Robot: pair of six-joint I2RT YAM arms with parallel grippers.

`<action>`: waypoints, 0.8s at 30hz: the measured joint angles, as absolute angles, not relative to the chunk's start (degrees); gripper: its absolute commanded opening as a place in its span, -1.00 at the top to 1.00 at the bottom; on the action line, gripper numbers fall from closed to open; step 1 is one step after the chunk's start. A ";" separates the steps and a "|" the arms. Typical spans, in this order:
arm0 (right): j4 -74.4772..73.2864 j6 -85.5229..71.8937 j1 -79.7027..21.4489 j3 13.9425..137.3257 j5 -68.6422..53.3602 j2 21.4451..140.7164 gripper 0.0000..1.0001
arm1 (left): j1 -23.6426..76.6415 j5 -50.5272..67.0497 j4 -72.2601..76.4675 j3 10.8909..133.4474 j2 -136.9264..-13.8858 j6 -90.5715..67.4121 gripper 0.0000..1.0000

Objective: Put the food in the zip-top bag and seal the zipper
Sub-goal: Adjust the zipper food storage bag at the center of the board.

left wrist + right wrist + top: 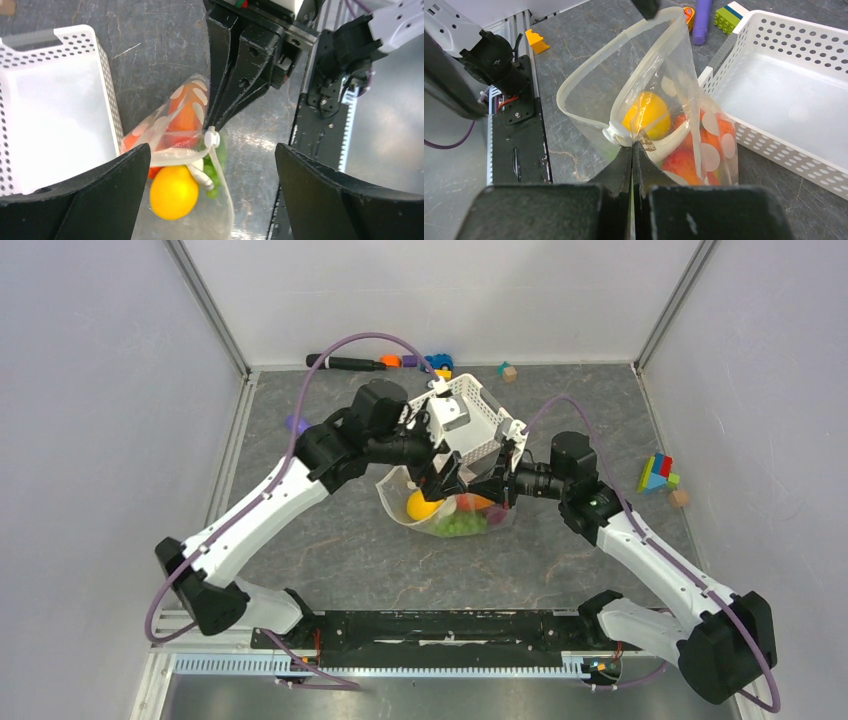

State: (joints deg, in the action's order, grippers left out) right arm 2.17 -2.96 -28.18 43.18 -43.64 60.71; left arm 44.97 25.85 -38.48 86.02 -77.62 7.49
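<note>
Two white-and-black robot arms.
The left arm (262,505) and right arm (655,555) have white shells, black joints and a purple cable (345,340) looping behind each wrist. The left gripper (212,150) and right gripper (633,150) have matte black fingers (85,200).

The left arm (270,495) and right arm (650,550) are reaching toward each other, elbows bowed outward, wrists nearly meeting. The left gripper (211,150) is hovering with jaws spread wide, holding nothing; the right gripper (633,150) is pinching the rim of the zip-top bag (589,100).
</note>
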 measured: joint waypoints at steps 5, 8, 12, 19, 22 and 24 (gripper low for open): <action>2.07 -3.07 -26.44 43.35 -46.24 60.71 1.00 | 45.45 27.33 -39.48 88.29 -82.94 14.59 -0.80; 2.04 -3.88 -25.71 44.05 -47.37 60.71 1.00 | 45.45 28.99 -40.82 88.99 -85.21 17.80 -0.71; 2.09 -5.10 -24.93 45.04 -47.79 60.71 1.00 | 45.47 30.63 -42.09 89.21 -86.46 20.60 -0.62; 2.50 -6.48 -24.62 45.63 -48.03 60.69 1.00 | 45.50 31.14 -43.00 89.21 -86.67 22.15 -0.12; 2.48 -6.70 -24.49 45.63 -48.29 60.47 1.00 | 45.50 30.89 -43.46 89.19 -86.72 22.28 0.10; 2.48 -6.79 -24.25 45.63 -48.62 60.10 1.00 | 45.52 30.74 -43.66 89.19 -86.74 22.31 0.21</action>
State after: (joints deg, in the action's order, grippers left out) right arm 2.48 -6.79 -24.25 45.63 -48.62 60.10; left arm 45.52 30.74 -43.66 89.19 -86.74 22.31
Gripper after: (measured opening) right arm 0.005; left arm 0.467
